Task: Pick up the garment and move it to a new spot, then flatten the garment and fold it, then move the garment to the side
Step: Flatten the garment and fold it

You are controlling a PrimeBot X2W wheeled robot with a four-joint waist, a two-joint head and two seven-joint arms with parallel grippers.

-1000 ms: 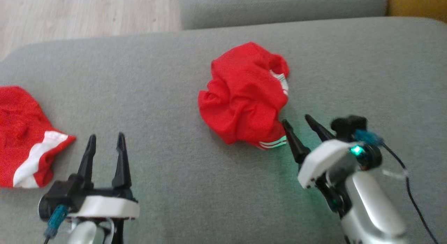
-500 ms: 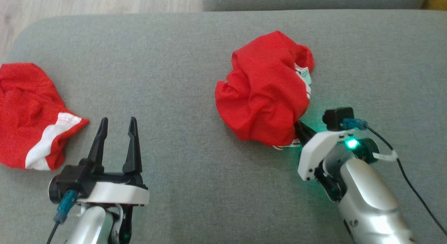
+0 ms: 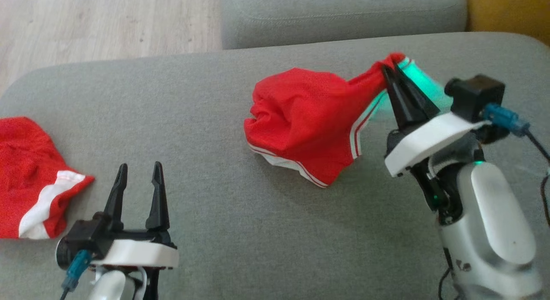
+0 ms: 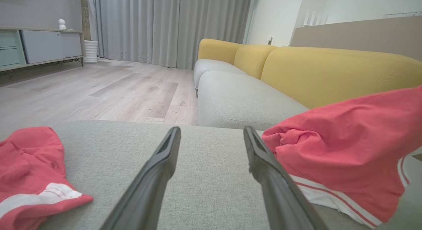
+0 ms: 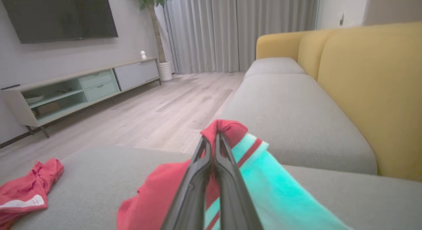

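The garment is a red piece of clothing with white striped trim, hanging partly lifted over the grey cushion. My right gripper is shut on its upper right edge, and the cloth stretches from there down to the left. In the right wrist view the closed gripper pinches a red fold of the garment. My left gripper stands open at the lower left, apart from the cloth. The left wrist view has the garment to the right of the open gripper.
A second red garment with a white band lies at the cushion's left edge. Beyond the cushion are another grey seat, wooden floor and a yellow backrest. A black cable trails from the right wrist.
My right gripper closed on the garment's lower edge and rose up and to the right, pulling the crumpled cloth out long. The head camera shifted. The left gripper stayed open.
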